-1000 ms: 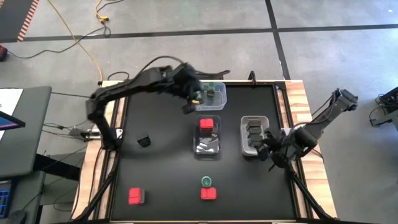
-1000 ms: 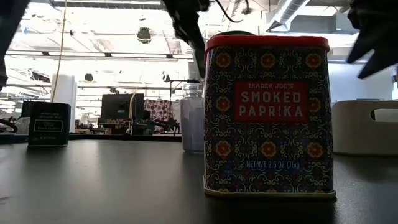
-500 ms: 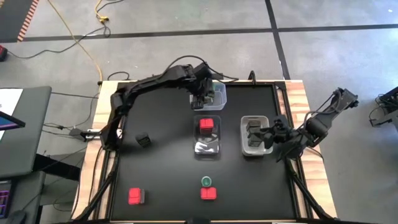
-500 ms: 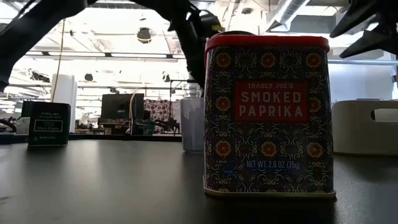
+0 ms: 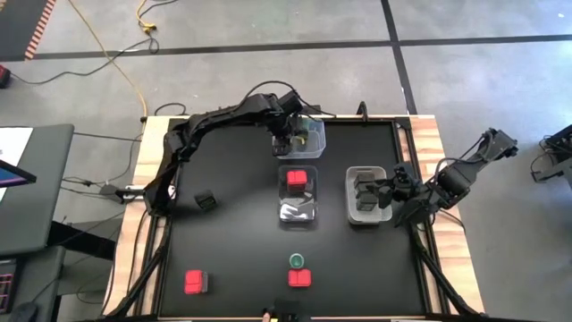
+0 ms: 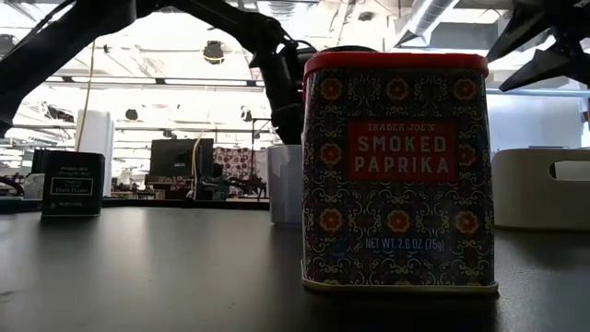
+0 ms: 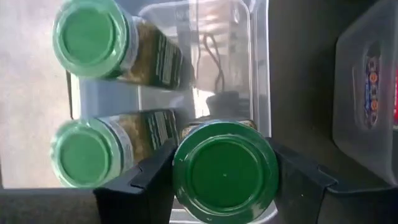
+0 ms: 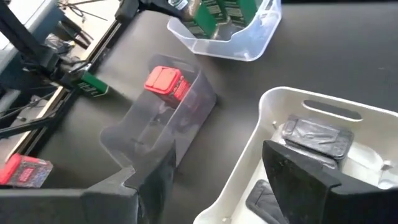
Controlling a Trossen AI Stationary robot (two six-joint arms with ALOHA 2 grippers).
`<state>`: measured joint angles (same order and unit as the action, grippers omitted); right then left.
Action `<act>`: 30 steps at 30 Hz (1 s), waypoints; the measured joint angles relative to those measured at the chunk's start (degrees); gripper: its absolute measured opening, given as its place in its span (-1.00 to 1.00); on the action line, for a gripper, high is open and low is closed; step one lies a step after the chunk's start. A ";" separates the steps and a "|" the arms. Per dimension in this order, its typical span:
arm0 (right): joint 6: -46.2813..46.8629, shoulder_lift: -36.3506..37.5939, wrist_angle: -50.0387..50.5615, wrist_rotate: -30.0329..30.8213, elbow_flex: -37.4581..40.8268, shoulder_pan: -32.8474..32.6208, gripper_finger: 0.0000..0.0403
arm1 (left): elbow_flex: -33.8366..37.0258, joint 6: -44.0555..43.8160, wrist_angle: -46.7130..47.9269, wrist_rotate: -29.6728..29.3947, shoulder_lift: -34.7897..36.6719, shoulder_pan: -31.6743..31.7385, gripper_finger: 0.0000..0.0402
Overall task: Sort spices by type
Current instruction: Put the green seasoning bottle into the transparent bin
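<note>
L gripper (image 7: pixel 225 180): fingers pinch a green-lid jar (image 7: pixel 225 171) from both sides, held over the far clear tub (image 5: pixel 308 136), which already holds two green-lid jars (image 7: pixel 93 37). Versus 1.0 s ago, the L arm has lowered at the far tub. Judgement: jar is at its drop-off; release comes next.

R gripper (image 8: pixel 217 171): fingers spread, nothing between them. It has risen a little and is still at the white bin (image 5: pixel 355 210) w/ dark blocky tins (image 8: pixel 317 138); prob. its last drop is done.

Middle tub (image 5: pixel 299 215) holds one red tin (image 5: pixel 298 178).

Unsorted on the black table (image 5: pixel 232 241): two red tins (image 5: pixel 196 283), one green-lid jar (image 5: pixel 297 261), one dark tin (image 5: pixel 206 201). Paprika tin (image 6: pixel 396 171) fills the low view.

Room: grey floor w/ black tape lines, yellow cable; bright hall behind.
</note>
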<state>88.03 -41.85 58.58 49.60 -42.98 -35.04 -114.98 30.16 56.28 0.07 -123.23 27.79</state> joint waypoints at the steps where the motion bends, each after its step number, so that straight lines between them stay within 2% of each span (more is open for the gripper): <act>1: 0.00 0.00 0.23 -0.02 0.00 0.17 0.32 | -0.02 0.03 -0.56 0.00 -0.42 -0.04 0.04; 15: 0.00 0.69 1.43 -0.23 0.00 1.04 0.32 | -0.11 -2.03 -3.27 1.17 -2.73 0.31 0.04; 26: 0.00 0.70 1.67 -0.41 0.00 1.06 0.32 | -0.11 -2.22 -1.52 -1.15 -2.46 0.45 0.04; 30: 0.00 0.70 1.67 -0.44 0.00 1.06 0.32 | -0.11 -0.88 -0.61 -0.15 -2.38 0.90 0.04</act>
<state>88.03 -41.15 60.25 49.17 -42.98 -33.98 -115.09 29.27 55.67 -0.07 -125.60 28.69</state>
